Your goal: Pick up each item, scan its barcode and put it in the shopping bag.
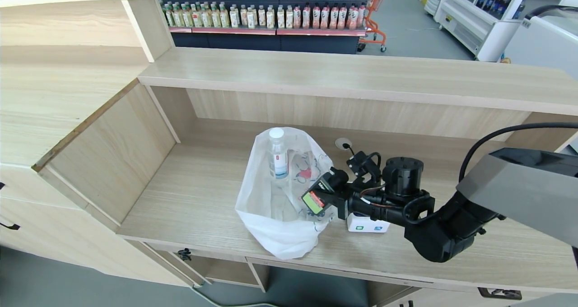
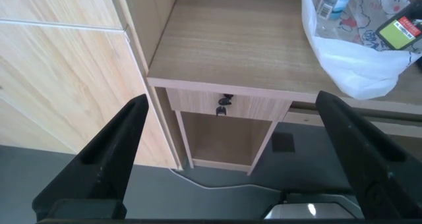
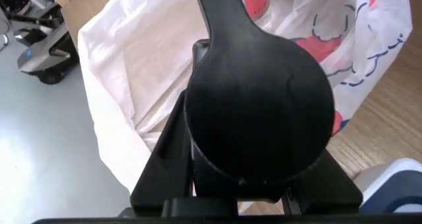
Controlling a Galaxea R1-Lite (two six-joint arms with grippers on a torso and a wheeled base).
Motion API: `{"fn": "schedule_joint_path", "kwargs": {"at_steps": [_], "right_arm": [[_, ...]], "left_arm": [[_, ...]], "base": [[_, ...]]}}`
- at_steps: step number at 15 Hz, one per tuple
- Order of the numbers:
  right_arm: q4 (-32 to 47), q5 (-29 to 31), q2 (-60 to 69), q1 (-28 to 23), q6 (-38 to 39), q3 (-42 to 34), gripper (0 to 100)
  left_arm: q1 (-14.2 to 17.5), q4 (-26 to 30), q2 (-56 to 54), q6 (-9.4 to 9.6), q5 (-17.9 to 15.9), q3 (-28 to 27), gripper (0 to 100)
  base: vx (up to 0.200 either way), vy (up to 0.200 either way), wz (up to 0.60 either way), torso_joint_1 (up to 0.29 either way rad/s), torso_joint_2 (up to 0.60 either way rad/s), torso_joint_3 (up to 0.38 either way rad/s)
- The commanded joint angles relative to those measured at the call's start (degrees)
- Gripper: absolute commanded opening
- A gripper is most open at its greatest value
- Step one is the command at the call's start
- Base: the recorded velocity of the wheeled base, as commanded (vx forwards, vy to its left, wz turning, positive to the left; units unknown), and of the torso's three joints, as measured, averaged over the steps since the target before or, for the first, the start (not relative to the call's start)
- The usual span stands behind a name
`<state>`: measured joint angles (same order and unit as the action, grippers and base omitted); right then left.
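A white translucent shopping bag stands open on the wooden counter, with a clear bottle upright inside it. My right gripper hangs at the bag's right rim, shut on a black round item with a handle. That item carries a green and red label, which points toward the bag's opening. The bag lies directly beneath the item. My left gripper is open and holds nothing, raised above and out past the counter's front edge. From there the bag and the label lie far off.
A small white scanner box sits on the counter just right of the bag, under my right wrist. A cable hole is behind it. A raised ledge and a side wall enclose the counter. A keyed drawer sits below.
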<state>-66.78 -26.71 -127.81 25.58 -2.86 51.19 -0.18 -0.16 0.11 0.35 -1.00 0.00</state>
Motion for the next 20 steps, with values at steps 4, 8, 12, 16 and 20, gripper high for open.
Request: {"fn": "schedule_joint_path", "kwargs": {"at_steps": [4,8,12,16,20], "right_arm": [[-0.02,-0.01,-3.59,1.23,-1.27,2.78,0],[-0.02,-0.1,-4.12,1.58,-1.35,4.09,0],[0.07,-0.1,-4.29,1.93,-1.35,4.27,100],[0.07,-0.1,-4.56,2.29,-1.09,6.12,100],[0.16,-0.1,-2.45,1.76,-0.12,7.96,100]], "left_arm": [[0.01,-0.02,-0.02,0.0,-0.06,0.0,100],[0.01,-0.02,-0.02,0.0,-0.06,0.0,100],[0.01,-0.02,-0.02,0.09,0.03,0.0,100],[0.01,-0.02,-0.02,0.17,0.03,0.0,100],[0.01,-0.02,-0.02,0.17,0.03,0.0,100]], "base": [[0.0,0.0,0.0,0.0,0.0,0.0],[0.0,0.0,0.0,0.0,0.0,0.0],[0.0,0.0,0.0,0.0,0.0,0.0],[0.0,0.0,0.0,0.0,0.0,0.0],[0.0,0.0,0.0,0.0,0.0,0.0]]}}
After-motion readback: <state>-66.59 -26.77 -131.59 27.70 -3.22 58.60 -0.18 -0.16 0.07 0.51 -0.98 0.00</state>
